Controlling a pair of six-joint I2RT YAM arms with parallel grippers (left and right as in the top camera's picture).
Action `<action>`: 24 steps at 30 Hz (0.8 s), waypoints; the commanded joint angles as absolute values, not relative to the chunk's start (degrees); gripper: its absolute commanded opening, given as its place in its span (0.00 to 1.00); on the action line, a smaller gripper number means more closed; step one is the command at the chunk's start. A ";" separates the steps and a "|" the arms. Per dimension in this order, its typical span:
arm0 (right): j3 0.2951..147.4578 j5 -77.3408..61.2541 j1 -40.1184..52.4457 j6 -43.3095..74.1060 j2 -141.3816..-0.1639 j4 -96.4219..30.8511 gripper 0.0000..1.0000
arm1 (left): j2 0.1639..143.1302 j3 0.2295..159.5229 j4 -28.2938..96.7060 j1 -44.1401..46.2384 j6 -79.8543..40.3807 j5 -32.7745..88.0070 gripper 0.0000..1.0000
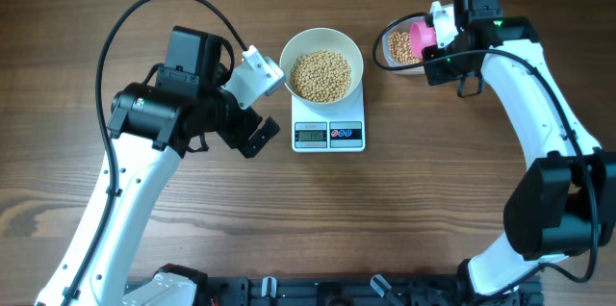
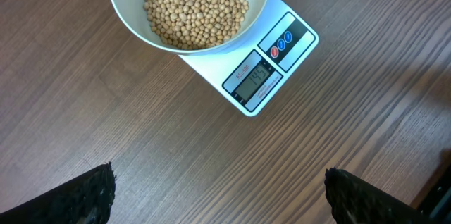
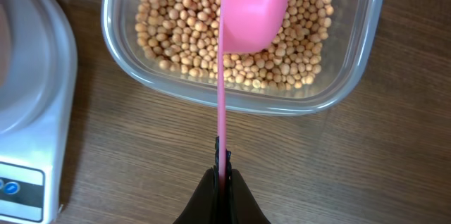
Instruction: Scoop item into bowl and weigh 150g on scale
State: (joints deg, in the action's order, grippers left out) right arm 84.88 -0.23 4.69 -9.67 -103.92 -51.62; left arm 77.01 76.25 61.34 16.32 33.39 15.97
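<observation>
While the left claw [image 1: 268, 109] hangs released at centre left of the overhead view, its fingers stand wide apart just beside the scale's left edge and touch nothing. In the left wrist view the two dark fingertips [image 2: 91, 197] show only at the bottom corners, with bare wooden surface [image 2: 211, 153] between them.

At upper centre sits the white bowl [image 1: 288, 49], resting on the scale [image 1: 328, 136] and covering most of its platform. The bowl is partly filled with tan-yellow beans [image 1: 320, 75], which lie in a level heap well below the rim. The scale's front strip sticks out below the bowl, towards the bottom of the frame, with its grey display [image 2: 252, 78] lit and three buttons [image 2: 282, 43] beside it. The digits are too small to read with certainty.

Further right, at the upper right of the overhead view, a clear plastic tub [image 1: 389, 35] stands on the surface, apart from the scale, and holds more beans. The right claw [image 3: 223, 175] is clenched on the thin handle of a pink scoop [image 3: 257, 5]. The scoop's head lies over the beans inside the tub; whether it touches them cannot be told.
</observation>
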 commanded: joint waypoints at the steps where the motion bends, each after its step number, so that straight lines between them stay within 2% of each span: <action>1: 84.68 1.65 4.56 -10.52 -104.64 -51.94 0.04 | 76.27 76.14 61.34 16.23 34.28 16.47 1.00; 7: 84.66 -6.07 4.56 -10.33 -105.82 -53.36 0.04 | 76.27 76.14 61.34 16.23 34.28 16.47 1.00; 24: 84.66 -16.01 4.38 -2.28 -105.97 -52.80 0.04 | 76.27 76.14 61.34 16.23 34.28 16.47 1.00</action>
